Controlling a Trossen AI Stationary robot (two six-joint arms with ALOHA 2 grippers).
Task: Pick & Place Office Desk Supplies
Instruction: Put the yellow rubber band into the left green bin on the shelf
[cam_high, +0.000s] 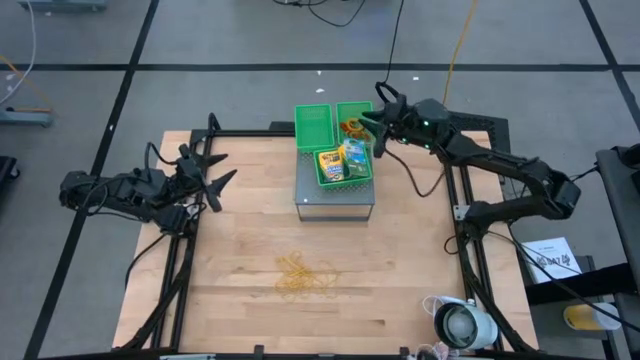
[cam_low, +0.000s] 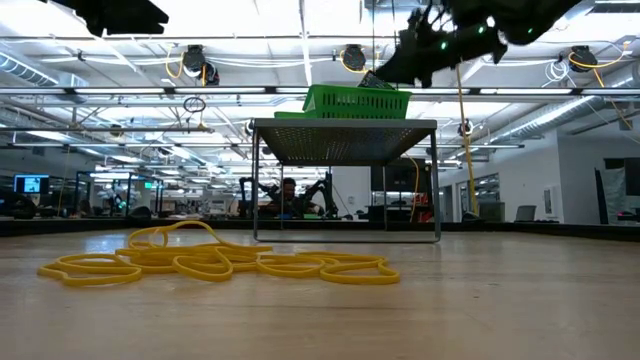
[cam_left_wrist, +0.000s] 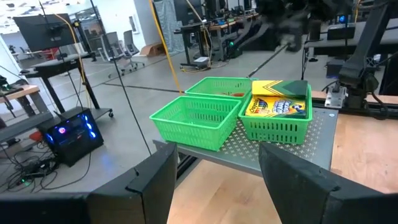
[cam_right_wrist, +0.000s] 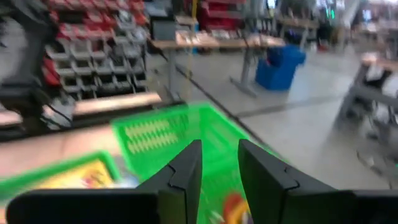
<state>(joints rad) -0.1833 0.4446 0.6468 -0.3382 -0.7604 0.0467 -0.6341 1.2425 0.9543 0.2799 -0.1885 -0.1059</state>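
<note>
Yellow-tan rubber bands (cam_high: 303, 275): one loose tangle, lying flat on the wooden table (cam_high: 230, 230), between its centre and its near edge, well apart from both arms. Judged very light, soft and stretchy; loops are likely to trail or snag when lifted. Best hold: pinch where several loops cross, near the middle of the heap, so most strands rise together. The heap spreads wider than deep, its long axis roughly parallel to the table's near edge; no true pointing direction.

Crayon box (cam_high: 331, 165): yellow and green card, lying in a green mesh bin (cam_high: 346, 177) on the perforated metal stand (cam_high: 334, 196) at the table's far edge. Judged light, stiff, easily dented; a hold across its short sides would suit. Its long axis seems to run near to far in the bin.

Green-white packet (cam_high: 356, 155): same bin, just beside the crayon box. Judged light, possibly slippery.

Coloured rings (cam_high: 352, 128): in the far right bin; detail too small to tell.

Right gripper (cam_right_wrist: 219, 163): above the far right bin, fingers apart by a narrow gap, holding nothing that shows.

Left gripper (cam_left_wrist: 214, 177): waiting over the table's left edge, fingers spread wide, empty, facing the stand.
</note>
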